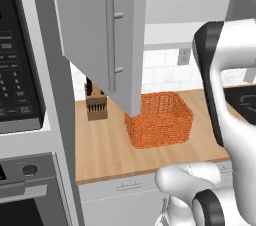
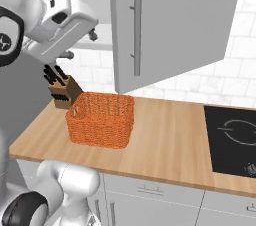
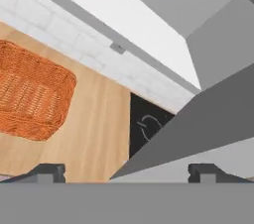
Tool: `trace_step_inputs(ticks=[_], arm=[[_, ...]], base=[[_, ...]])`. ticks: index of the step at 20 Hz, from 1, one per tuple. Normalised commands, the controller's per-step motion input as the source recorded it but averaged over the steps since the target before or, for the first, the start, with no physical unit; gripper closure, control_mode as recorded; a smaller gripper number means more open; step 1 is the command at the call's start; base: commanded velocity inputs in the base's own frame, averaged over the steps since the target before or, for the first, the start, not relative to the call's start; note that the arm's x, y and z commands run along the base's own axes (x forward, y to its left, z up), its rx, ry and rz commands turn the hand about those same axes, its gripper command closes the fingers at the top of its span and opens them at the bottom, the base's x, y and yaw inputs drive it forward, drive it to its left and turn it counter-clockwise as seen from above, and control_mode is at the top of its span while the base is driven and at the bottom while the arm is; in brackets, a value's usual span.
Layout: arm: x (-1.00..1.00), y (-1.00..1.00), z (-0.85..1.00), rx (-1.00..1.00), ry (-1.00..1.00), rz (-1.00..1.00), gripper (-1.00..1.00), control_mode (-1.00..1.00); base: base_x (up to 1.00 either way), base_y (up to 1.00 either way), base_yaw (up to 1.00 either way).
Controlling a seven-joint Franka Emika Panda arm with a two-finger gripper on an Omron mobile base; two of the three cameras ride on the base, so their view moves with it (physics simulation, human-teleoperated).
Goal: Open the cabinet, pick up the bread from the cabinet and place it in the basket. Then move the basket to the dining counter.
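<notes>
The left base view is taken from behind the arm on its left, facing forward and down over the worktop. The right base view is taken from behind on the right, facing the same way. The basket, the knife block, the open cabinet door and the tiled wall are shared by both. The hand view is taken from high up near the cabinet, rolled, looking down past the door at the basket and the hob.

- Even, bright, flat rendered light with no glare.
- No visible shadow under the open cabinet door.
- Slightly soft, low-resolution edges throughout.
</notes>
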Motion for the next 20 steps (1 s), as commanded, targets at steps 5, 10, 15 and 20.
trace_step_inputs(ticks=[5,10,15,20], arm=[[0.99,-0.17,0.00,-0.38,0.45,0.00,-1.00,-1.00],[0.92,-0.46,-0.01,-0.26,0.47,0.00,-1.00,-1.00],[0.50,-0.68,-0.10,-0.17,0.42,-0.04,-1.00,-1.00],[-0.65,-1.00,-0.05,-0.01,0.05,-0.19,-1.00,-1.00]], base=[[0.00,0.00,0.00],[0.00,0.00,0.00],[0.00,0.00,0.00],[0.00,0.00,0.00]])
